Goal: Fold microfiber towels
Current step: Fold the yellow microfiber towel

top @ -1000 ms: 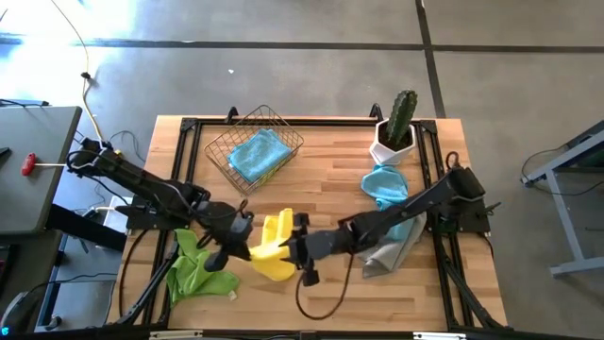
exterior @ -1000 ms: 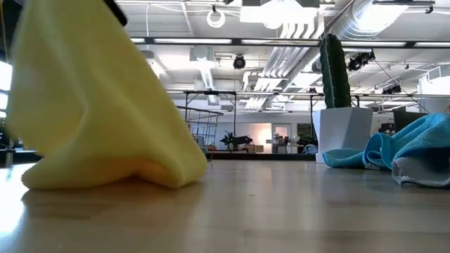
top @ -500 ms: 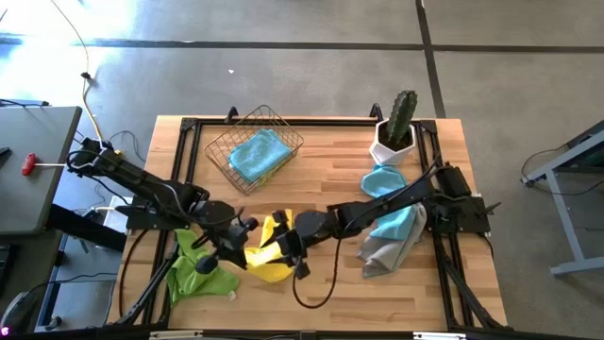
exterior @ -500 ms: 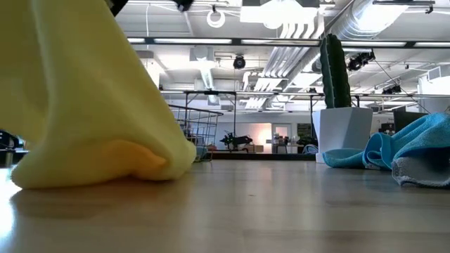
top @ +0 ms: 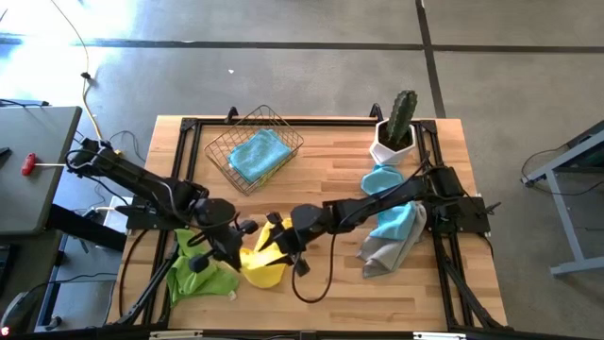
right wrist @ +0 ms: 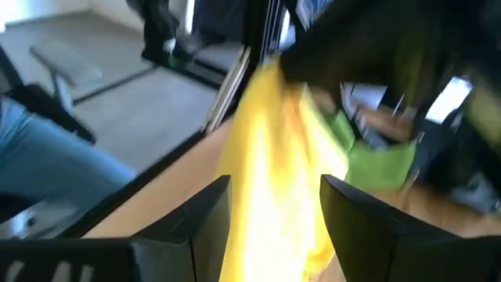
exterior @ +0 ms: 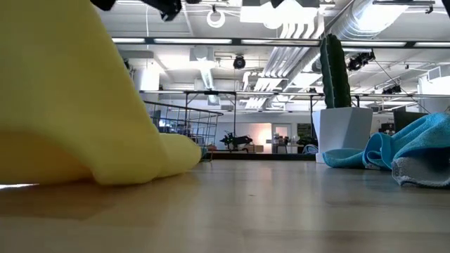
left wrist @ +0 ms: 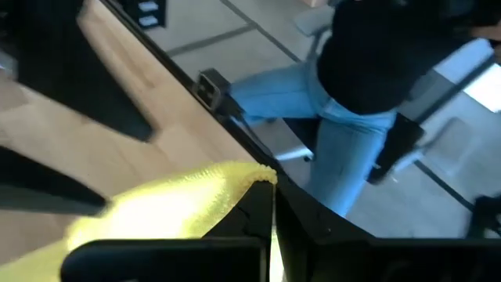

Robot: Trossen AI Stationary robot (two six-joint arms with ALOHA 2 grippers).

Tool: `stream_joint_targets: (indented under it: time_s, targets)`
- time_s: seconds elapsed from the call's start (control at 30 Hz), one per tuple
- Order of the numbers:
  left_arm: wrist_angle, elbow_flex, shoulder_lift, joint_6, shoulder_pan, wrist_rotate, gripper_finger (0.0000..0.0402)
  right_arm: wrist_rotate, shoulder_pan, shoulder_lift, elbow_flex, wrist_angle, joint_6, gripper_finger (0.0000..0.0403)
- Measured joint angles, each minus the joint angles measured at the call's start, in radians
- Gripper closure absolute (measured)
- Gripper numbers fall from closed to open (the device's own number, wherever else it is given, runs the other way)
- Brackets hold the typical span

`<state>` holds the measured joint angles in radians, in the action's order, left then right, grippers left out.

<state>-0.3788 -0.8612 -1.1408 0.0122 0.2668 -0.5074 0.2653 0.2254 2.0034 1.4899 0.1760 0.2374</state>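
The yellow towel (top: pixel 259 263) hangs from my left gripper (top: pixel 249 230), which is shut on it, near the table's front left; its lower part (exterior: pixel 105 154) rests bunched on the wood. My right gripper (top: pixel 282 242) is open right beside it, and the yellow cloth (right wrist: pixel 274 149) runs between its two fingers. A lime green towel (top: pixel 193 274) lies crumpled at the front left. One light blue towel (top: pixel 257 154) lies in the wire basket. Another light blue towel (top: pixel 387 194) and a grey towel (top: pixel 385 251) lie at the right. My left gripper pinches the yellow towel's upper edge (left wrist: pixel 244 174) between its two shut fingers, slanting down from the table's left. The cloth hangs below the fingers with its lower part on the table. Whether my right gripper touches the cloth between its fingers, I cannot tell.
The wire basket (top: pixel 247 142) stands at the back left. A cactus in a white pot (top: pixel 394 132) stands at the back right. A person in jeans (left wrist: pixel 344 149) sits beyond the table's edge. Bare wood shows at the middle and the front right.
My right gripper has gone toward the table's left, up to the yellow towel, so that the cloth now stands between its fingers. My left gripper has rolled at the wrist. The towel's lower part has slid a little toward the left.
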Motion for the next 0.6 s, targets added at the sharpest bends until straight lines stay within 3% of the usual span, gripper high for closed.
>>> stream_joint_targets:
  time_s: [0.17, 0.27, 0.4, 0.6]
  targets:
    - [-0.269, -0.146, 0.0, -0.009, 0.009, -0.034, 0.0401, -0.025, 0.017, -0.07, 0.0, -0.234, -0.061, 0.0215]
    - [-0.344, -0.249, 0.0, -0.008, 0.011, -0.033, 0.0401, -0.047, 0.036, -0.108, 0.0, -0.328, -0.086, 0.0215]
    - [-0.382, -0.406, 0.0, 0.024, -0.008, -0.037, 0.0401, -0.087, 0.065, -0.186, 0.0, -0.438, -0.118, 0.0215]
    - [-0.303, -0.56, 0.003, 0.125, -0.015, -0.041, 0.0401, -0.282, 0.11, -0.294, 0.001, -0.518, -0.128, 0.0215]
